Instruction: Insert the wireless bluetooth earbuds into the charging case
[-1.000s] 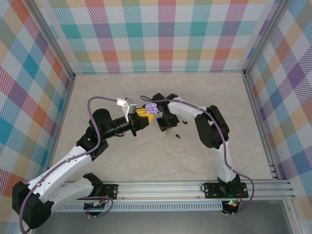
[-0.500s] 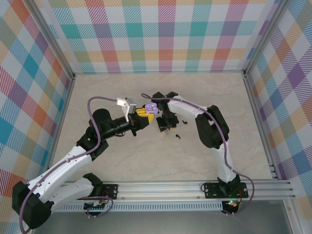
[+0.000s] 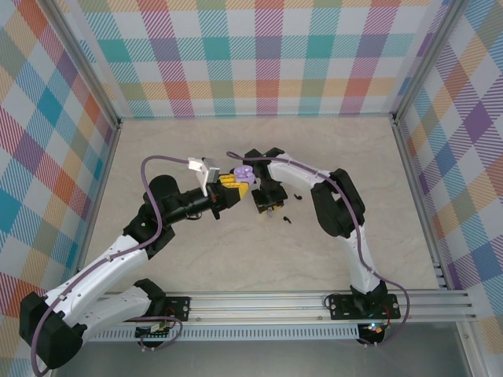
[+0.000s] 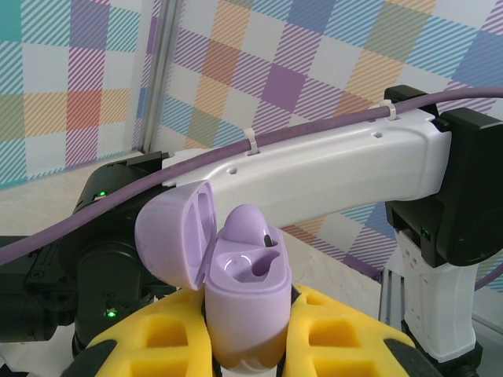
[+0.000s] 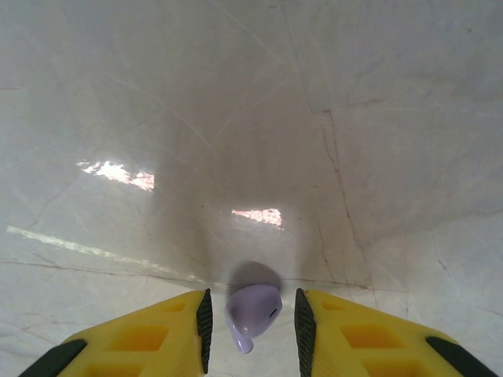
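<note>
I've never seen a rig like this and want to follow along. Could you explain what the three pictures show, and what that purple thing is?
These are two robot arms, the left arm and the right arm, bolted to a table, each ending in a two-finger gripper with yellow pads. The wide picture comes from a fixed camera above and behind them. The other two come from cameras on the wrists. The left gripper clamps the purple thing: an open lilac charging case, with one lilac earbud seated inside. The right gripper is low over the table, its fingers either side of a second lilac earbud with small gaps, not squeezing it. Two black earbuds lie on the table nearby.
</note>
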Action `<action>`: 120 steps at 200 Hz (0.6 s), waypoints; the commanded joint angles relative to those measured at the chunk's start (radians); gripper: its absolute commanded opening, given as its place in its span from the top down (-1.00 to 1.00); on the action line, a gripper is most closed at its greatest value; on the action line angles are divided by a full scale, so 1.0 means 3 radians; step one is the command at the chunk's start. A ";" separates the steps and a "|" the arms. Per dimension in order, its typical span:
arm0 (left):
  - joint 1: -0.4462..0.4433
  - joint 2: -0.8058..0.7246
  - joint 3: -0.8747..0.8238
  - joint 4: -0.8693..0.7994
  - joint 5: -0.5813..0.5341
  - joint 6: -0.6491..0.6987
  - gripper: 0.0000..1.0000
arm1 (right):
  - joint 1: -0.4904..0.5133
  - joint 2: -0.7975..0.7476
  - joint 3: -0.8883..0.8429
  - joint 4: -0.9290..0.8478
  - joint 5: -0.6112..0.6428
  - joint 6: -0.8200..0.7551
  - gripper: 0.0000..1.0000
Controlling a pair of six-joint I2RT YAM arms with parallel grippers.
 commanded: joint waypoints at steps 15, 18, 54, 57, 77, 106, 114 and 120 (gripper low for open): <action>-0.0039 -0.0032 0.0037 0.0099 -0.0001 -0.0003 0.68 | 0.0008 0.0052 0.0059 -0.0098 0.0022 0.0043 0.29; -0.0040 -0.0030 0.0040 0.0099 -0.0006 -0.0007 0.68 | 0.0008 0.0060 0.0059 -0.0095 0.0022 0.0046 0.29; -0.0040 -0.0036 0.0039 0.0095 -0.0009 -0.0003 0.68 | 0.0018 0.0096 0.0054 -0.0097 0.0028 0.0062 0.30; -0.0039 -0.0032 0.0041 0.0090 -0.0009 0.0000 0.68 | 0.0019 0.0097 0.0054 -0.0095 0.0029 0.0066 0.30; -0.0040 -0.0030 0.0037 0.0093 -0.0009 0.0001 0.68 | 0.0023 0.0114 0.0049 -0.0098 0.0035 0.0072 0.30; -0.0042 -0.0029 0.0036 0.0098 -0.0009 -0.0007 0.68 | 0.0028 0.0137 0.0023 -0.0077 0.0038 0.0087 0.30; -0.0040 -0.0027 0.0032 0.0099 -0.0013 -0.0003 0.68 | 0.0028 0.0139 0.0018 -0.0066 0.0034 0.0087 0.31; -0.0040 -0.0023 0.0037 0.0099 -0.0012 -0.0006 0.68 | 0.0033 0.0144 0.0018 -0.0068 0.0032 0.0090 0.32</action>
